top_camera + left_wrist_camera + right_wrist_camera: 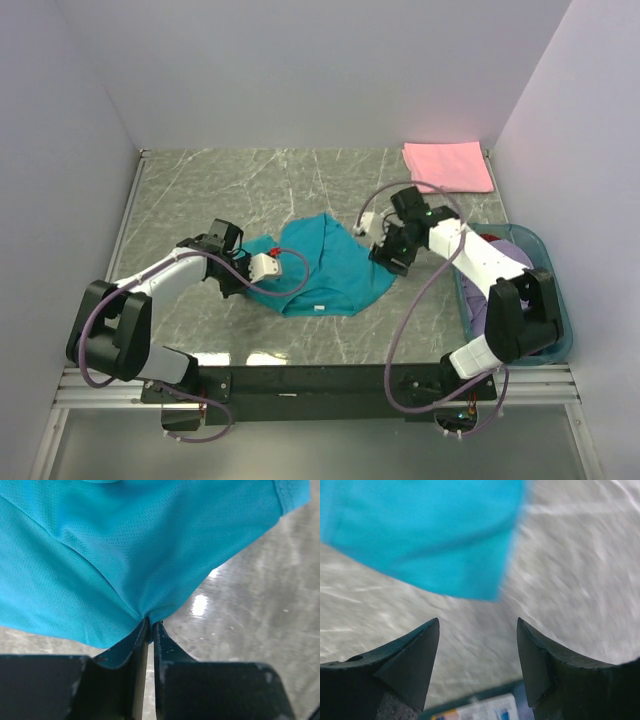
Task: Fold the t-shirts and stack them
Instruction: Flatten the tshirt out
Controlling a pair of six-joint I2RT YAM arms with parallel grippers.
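Left claw [151,622]: clenched on a pinched fold of the teal t-shirt [125,555].
Right claw [478,625]: spread wide, gripping nothing, just off that shirt's corner.
Teal t-shirt: one, crumpled mid-worktop [250,190], between the two claws.
Pink t-shirt [448,165]: one, folded flat, far right corner.
Basket [566,330]: one, at right, held lavender cloth [480,312] and a red scrap [497,236].
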